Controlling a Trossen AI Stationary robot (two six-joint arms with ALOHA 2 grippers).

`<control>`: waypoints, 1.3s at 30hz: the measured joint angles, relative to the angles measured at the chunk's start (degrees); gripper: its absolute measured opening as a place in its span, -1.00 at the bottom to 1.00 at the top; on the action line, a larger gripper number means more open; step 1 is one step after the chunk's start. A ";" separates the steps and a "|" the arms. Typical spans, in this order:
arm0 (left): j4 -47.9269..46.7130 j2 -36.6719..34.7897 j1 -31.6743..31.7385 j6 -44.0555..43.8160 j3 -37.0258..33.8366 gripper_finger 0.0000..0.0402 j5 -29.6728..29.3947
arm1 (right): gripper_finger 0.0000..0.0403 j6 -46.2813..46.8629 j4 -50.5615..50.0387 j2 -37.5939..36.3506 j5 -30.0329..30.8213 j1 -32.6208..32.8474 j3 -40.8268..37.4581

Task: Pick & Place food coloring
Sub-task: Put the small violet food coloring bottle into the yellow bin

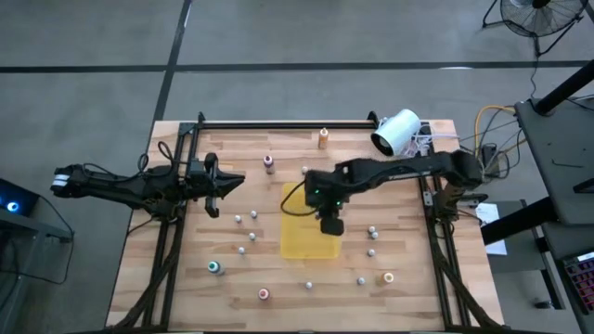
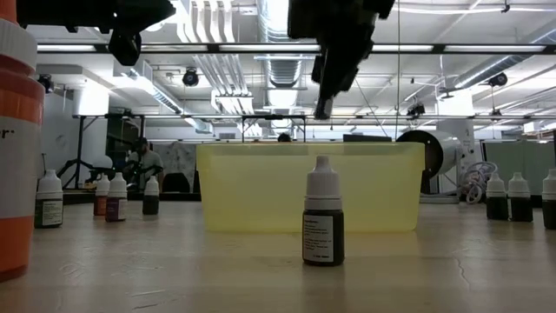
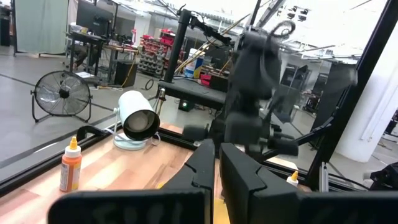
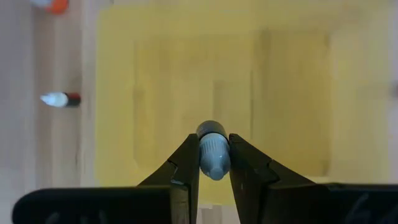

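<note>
Fingers [image 4: 180, 174] of right gripper [image 4: 213, 163] pinch small bottle [image 4: 212, 155], label hidden; left gripper [image 3: 216, 165] closed.

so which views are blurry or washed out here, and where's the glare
Left wrist view: the right arm is motion-smeared, and windows behind blow out white. Right wrist view: the yellow bin and table are soft, while the small bottle between the fingers is sharp. Low view: ceiling lights glare, and the orange bottle at the edge is blurred.

A small dropper bottle [image 4: 212, 155] sits between the right gripper [image 1: 330, 224] fingers, directly above the tray [image 1: 299, 239]. Other bottles stand scattered on the table [image 1: 418, 288] around it. The left gripper [image 1: 223, 183] hangs well apart.
</note>
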 joint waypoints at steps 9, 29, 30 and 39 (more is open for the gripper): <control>0.00 0.00 0.00 0.00 0.00 -1.00 0.00 | -0.73 1.92 0.46 7.77 0.31 0.02 0.17; -0.03 0.00 0.00 0.00 0.02 -1.00 0.00 | -0.73 5.47 1.54 14.08 5.55 0.05 0.15; -0.04 0.00 0.00 0.00 0.02 -1.00 0.01 | -0.73 5.21 1.58 14.08 5.55 0.05 0.15; -0.04 0.00 0.00 0.00 0.02 -1.00 0.00 | -0.73 4.46 1.98 14.90 5.15 0.05 0.15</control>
